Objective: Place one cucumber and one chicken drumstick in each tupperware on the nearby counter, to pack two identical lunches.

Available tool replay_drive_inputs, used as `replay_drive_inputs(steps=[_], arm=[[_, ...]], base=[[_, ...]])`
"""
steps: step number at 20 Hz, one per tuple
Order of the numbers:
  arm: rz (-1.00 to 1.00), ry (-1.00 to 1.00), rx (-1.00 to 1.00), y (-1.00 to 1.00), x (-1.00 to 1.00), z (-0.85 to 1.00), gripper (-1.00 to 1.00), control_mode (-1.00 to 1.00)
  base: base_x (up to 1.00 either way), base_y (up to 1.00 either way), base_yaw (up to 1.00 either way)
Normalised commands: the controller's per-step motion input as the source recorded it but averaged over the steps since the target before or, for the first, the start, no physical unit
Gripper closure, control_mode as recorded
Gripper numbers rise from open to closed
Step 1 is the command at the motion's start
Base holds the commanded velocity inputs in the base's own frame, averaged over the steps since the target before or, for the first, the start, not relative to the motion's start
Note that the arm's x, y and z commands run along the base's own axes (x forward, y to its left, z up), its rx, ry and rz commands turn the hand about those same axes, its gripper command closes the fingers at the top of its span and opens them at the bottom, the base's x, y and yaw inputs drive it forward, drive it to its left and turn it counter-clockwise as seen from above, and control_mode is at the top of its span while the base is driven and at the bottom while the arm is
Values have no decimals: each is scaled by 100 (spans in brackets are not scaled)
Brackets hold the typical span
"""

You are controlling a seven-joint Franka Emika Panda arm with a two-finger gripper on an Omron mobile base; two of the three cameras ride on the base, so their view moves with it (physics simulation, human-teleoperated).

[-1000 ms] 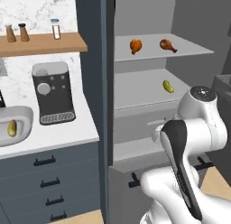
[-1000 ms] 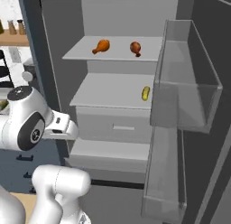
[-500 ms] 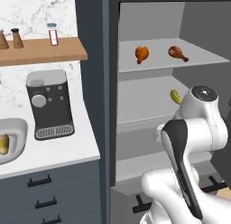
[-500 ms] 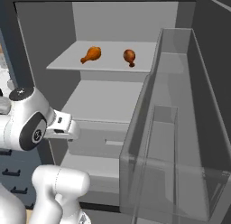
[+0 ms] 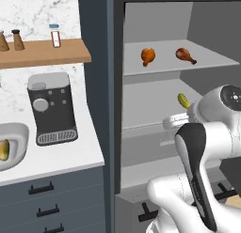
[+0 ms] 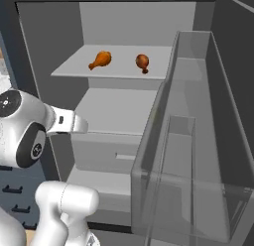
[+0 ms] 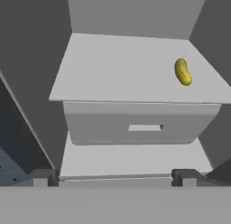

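2 drumsticks (image 5: 148, 56) on fridge shelf (image 5: 207, 59), cucumber (image 7: 182, 72) below

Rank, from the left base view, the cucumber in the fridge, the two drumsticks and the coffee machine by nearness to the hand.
1. Cucumber, middle fridge shelf, just past the hand.
2. Two drumsticks, left and right, shelf above; too close to call between them.
3. Coffee machine, on the counter left of the fridge.

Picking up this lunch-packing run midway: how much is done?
Partly done: a cucumber lies in the tupperware on the counter. The gripper is open and empty, facing the fridge. Still to pack: both chicken drumsticks and the shelf cucumber.
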Motion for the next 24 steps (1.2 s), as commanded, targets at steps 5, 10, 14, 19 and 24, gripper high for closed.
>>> replay_drive_inputs(steps=[5,10,14,19,24], arm=[[0,-11,5,0,49,95,-100,-100],[0,-3,1,3,50,87,-100,-100],[0,-1,0,0,54,50,-100,-100],[0,0,4,0,74,8,-100,-100],[0,0,11,0,87,0,-100,-100]], base=[[0,0,0],[0,0,0],[0,0,0],[0,0,0],[0,0,0]])
